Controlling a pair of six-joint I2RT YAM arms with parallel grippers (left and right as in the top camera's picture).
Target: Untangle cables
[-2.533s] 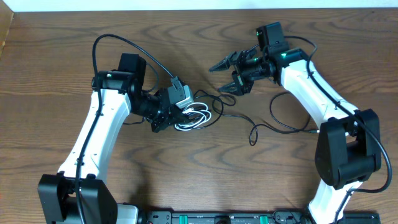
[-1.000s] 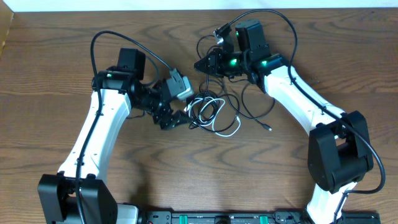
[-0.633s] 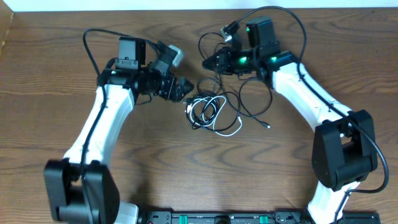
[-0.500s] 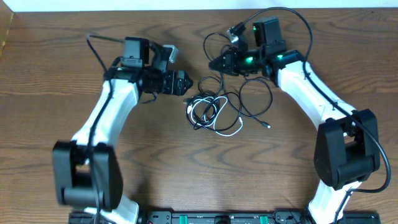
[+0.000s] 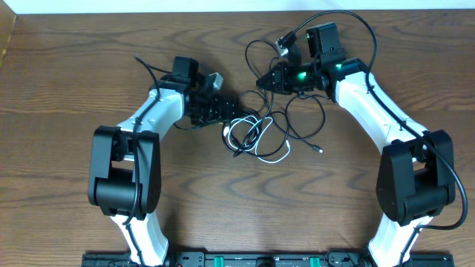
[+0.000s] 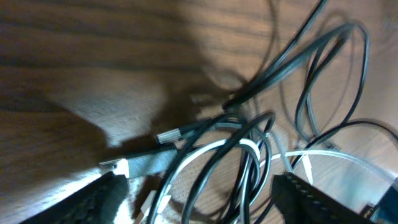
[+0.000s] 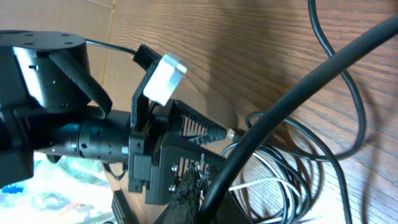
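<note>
The left pincer (image 6: 198, 186) is wide open. Its two fingers (image 6: 109, 190) stand far apart. It is down low over the table (image 5: 74, 59), at the left side of the pile of cables (image 5: 249, 132). Some cords lie right between the fingers. I cannot tell if the fingers touch them. The left pincer holds nothing.

The right pincer (image 5: 263, 80) is closed tight. It pinches a black cable (image 7: 298, 93). That cable comes out from between its fingers and runs away from it. From above, a black loop curls around just beside the right pincer.

The two pincers are near each other. The top of the pile is between them. The left one comes in from the left. The right one comes in from the upper right.

The pile lies in the middle of the table. It has black cords and one white cable (image 5: 269, 159). They are all mixed up in loose rings, one over another. The white cable curls through the black rings and shows most at the lower edge of the pile. One black cord runs off to the right and ends in a small plug (image 5: 319, 150). A little silver plug (image 6: 168, 135) lies on the wood at the edge of the pile, close to the left pincer.
</note>
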